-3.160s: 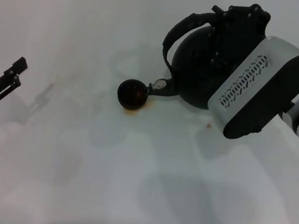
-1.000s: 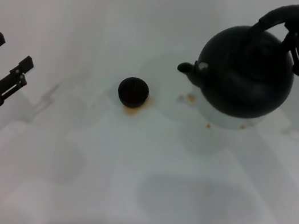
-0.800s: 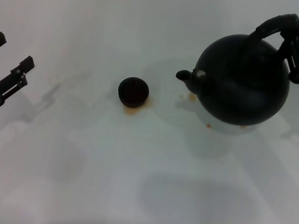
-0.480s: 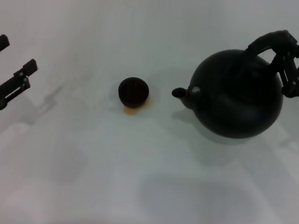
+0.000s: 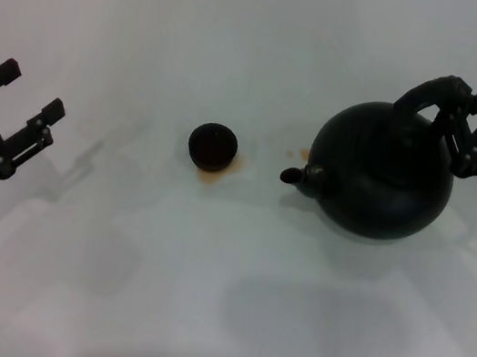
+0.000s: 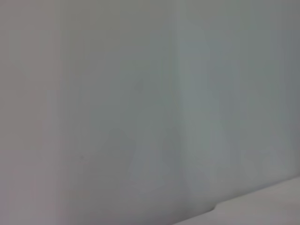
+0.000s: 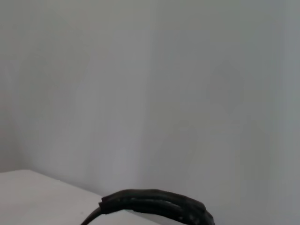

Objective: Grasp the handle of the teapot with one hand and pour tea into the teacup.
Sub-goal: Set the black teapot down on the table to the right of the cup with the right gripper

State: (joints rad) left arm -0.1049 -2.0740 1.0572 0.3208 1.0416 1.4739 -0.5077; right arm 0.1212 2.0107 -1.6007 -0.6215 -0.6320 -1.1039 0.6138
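Now held lower and upright just above the bench [image 5: 216,304], the teapot [image 5: 383,172], no longer tipped over the teacup [image 5: 213,145]. Clenching the handle [image 5: 431,91] at its top, the right end effector [image 5: 458,111]. Lying well off to its left beyond the spout, the teacup, amber tea [image 5: 213,174] stains beside it. Hanging spread open far left, the left end effector [image 5: 22,108]. No legible writing.

No legible text or labels.
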